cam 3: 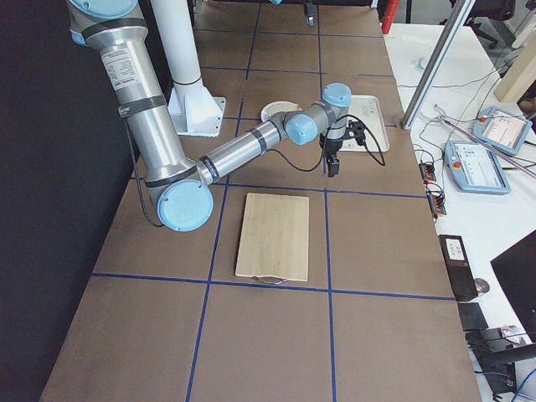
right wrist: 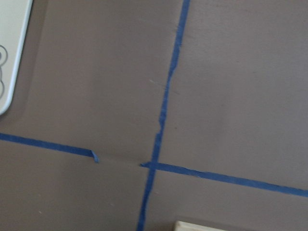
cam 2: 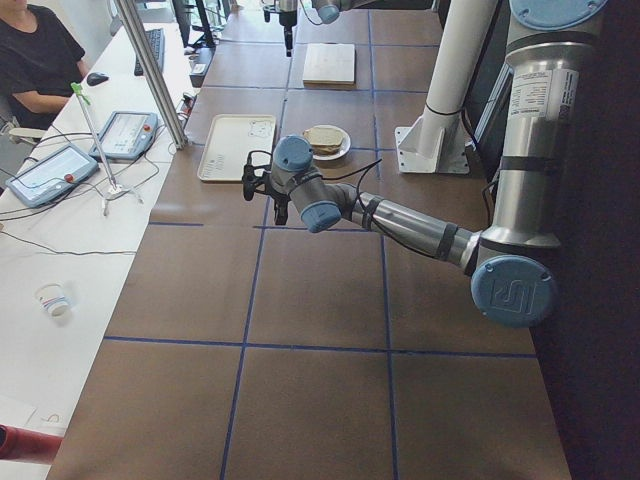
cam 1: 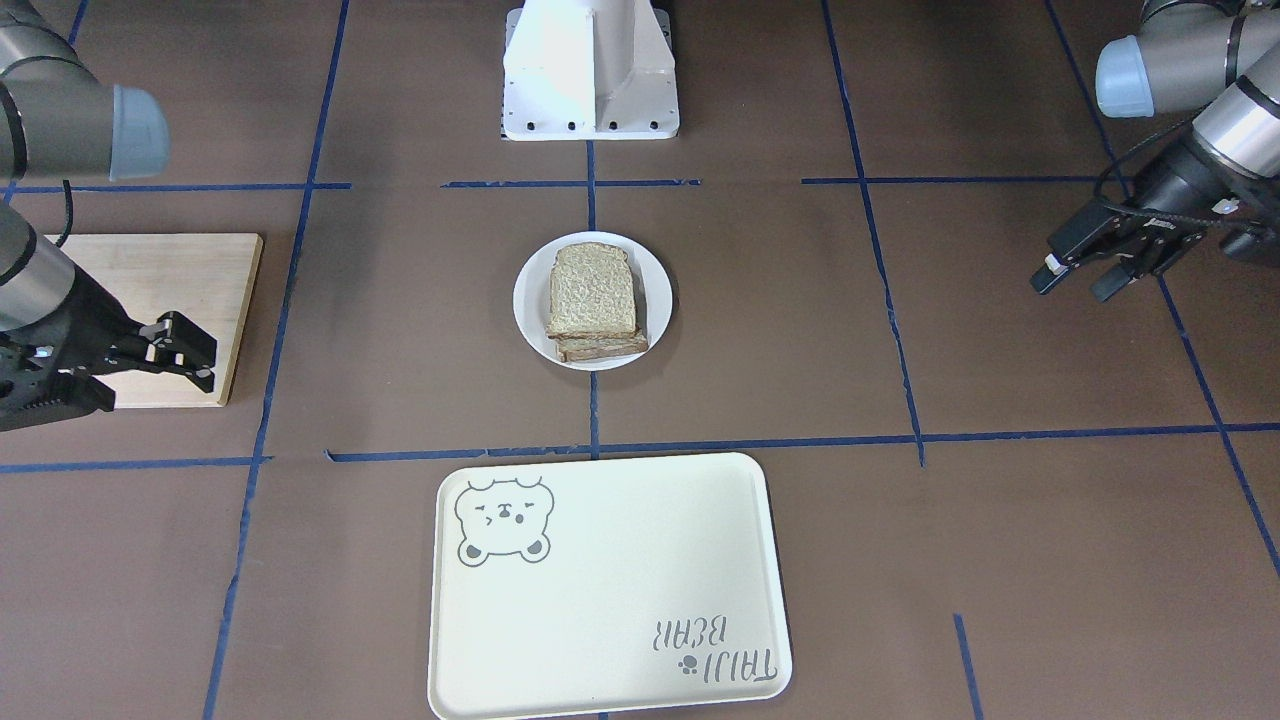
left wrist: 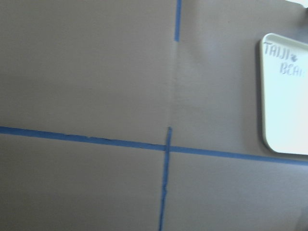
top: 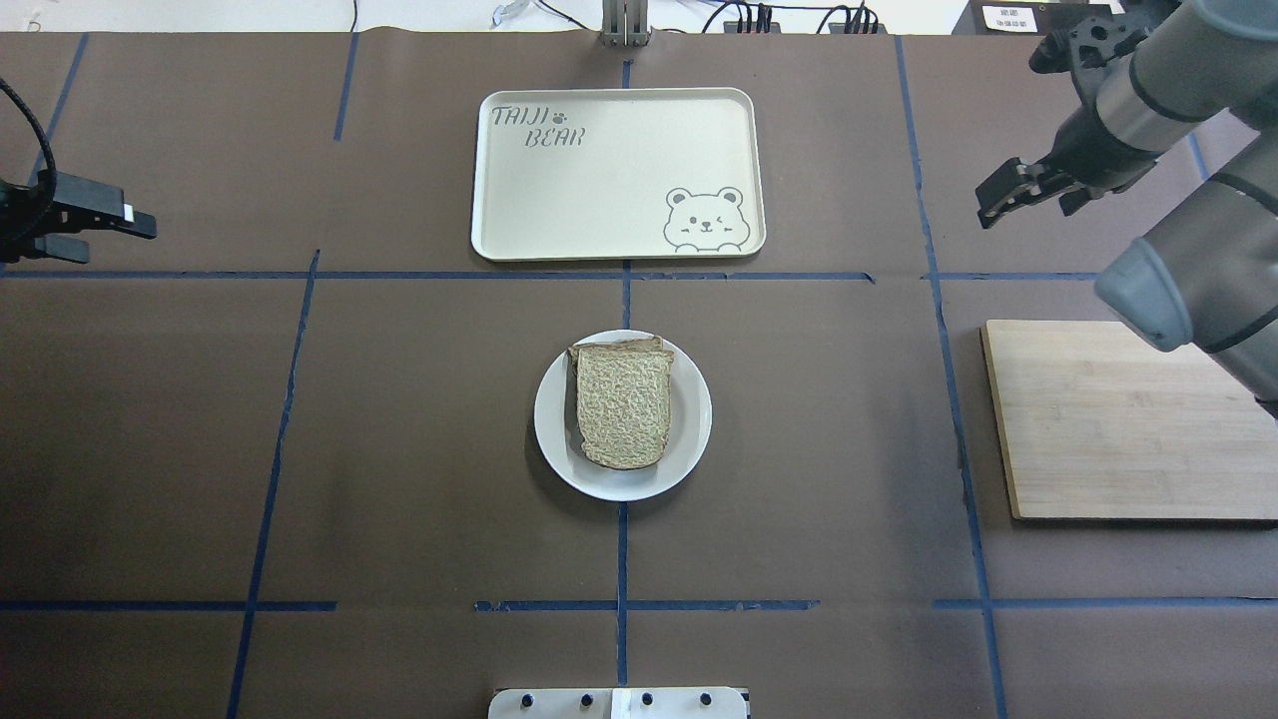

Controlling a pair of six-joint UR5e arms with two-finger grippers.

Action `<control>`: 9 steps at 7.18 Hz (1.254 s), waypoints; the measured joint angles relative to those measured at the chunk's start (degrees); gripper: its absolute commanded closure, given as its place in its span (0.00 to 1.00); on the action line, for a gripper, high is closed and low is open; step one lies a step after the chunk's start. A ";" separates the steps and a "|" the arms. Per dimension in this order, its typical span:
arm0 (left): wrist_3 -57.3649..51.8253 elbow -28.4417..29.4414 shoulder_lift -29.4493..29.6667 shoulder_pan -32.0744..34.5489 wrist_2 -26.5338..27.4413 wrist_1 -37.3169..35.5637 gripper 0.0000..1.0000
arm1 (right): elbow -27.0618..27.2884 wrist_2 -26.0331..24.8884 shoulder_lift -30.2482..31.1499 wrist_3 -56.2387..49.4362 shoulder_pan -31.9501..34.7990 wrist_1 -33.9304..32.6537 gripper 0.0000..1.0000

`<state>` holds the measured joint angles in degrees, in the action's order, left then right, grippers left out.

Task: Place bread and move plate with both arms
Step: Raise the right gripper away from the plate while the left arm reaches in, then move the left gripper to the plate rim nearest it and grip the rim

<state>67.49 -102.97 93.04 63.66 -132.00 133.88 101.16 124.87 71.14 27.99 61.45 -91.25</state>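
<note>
One brown table [top: 399, 449], blue tape grid [top: 621, 559], plate [top: 692, 419] central, white desk [cam 2: 60, 260] beside

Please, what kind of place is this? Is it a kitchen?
Probably a robotics lab, not a kitchen. The table is marked into squares with blue tape, the robot's left arm and right arm reach over it, and a side bench holds control tablets.
</note>
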 measured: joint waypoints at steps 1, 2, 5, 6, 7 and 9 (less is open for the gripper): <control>5.45 1.39 0.51 -2.70 2.91 5.29 0.00 | 2.40 -0.35 2.27 -5.52 1.70 -3.86 0.00; 11.03 2.14 1.32 -5.81 6.21 9.09 0.00 | 4.61 0.03 5.25 -8.10 3.55 -5.21 0.00; 28.42 4.57 6.89 -14.84 15.12 19.01 0.00 | 5.65 4.36 8.38 -8.85 7.89 -5.92 0.00; 32.66 6.52 8.56 -17.55 18.64 23.57 0.00 | 5.30 4.75 8.47 -8.80 8.17 -5.95 0.00; 34.93 8.17 9.36 -20.30 22.41 27.61 0.09 | 5.12 4.90 8.46 -8.72 8.35 -5.95 0.00; 36.26 10.99 10.37 -25.29 27.17 32.11 0.26 | 5.36 5.35 8.30 -8.68 8.45 -5.90 0.00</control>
<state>103.74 -91.98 103.41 38.37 -104.82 165.99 106.51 130.22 79.44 19.31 69.90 -97.15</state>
